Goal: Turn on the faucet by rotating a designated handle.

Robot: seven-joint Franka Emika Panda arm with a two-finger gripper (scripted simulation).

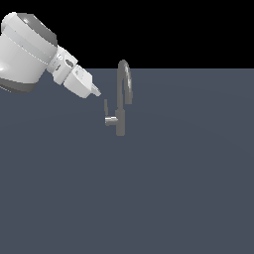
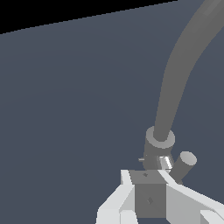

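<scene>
The faucet (image 1: 120, 121) is a slim grey tap with a vertical post and a high arched spout (image 1: 125, 74). Its handle (image 1: 106, 108) is a thin lever rising from a short stub on the post's side, toward the exterior view's left. My gripper (image 1: 96, 92) hangs tilted just above and to the left of the lever's top, apart from it, its fingers together with nothing held. In the wrist view the gripper (image 2: 148, 192) sits close before the faucet (image 2: 159, 140), and the handle (image 2: 185, 162) shows as a short grey cylinder beside the fingertips.
The faucet stands on a flat dark blue-grey surface (image 1: 173, 188). The arm's white wrist (image 1: 25, 49) fills the upper left of the exterior view. No other objects show.
</scene>
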